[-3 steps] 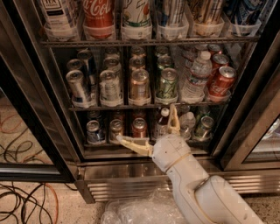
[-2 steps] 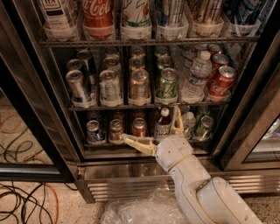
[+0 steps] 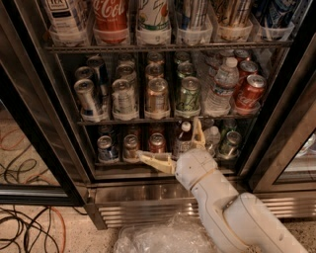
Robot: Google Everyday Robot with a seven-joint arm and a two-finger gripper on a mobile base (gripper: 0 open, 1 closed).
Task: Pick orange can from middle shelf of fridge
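The orange can (image 3: pixel 157 95) stands upright at the front of the middle shelf (image 3: pixel 98 121) of the fridge (image 3: pixel 34 113), in the centre lane. My gripper (image 3: pixel 173 144) is open in front of the bottom shelf, below and a little right of the can. One finger points left (image 3: pixel 148 159) and the other points up (image 3: pixel 197 131), its tip just under the middle shelf's front edge. The gripper holds nothing and does not touch the can.
Silver cans (image 3: pixel 123 97) stand left of the orange can and a green-and-white can (image 3: pixel 189 95) right of it. Further right are a water bottle (image 3: pixel 220 84) and red Coca-Cola cans (image 3: pixel 249 94). Tall cans (image 3: pixel 110 15) fill the top rack. Cables (image 3: pixel 24 227) and a plastic sheet (image 3: pixel 158 239) lie on the floor.
The gripper has barely moved, with its fingers still spread. The cans have not moved.
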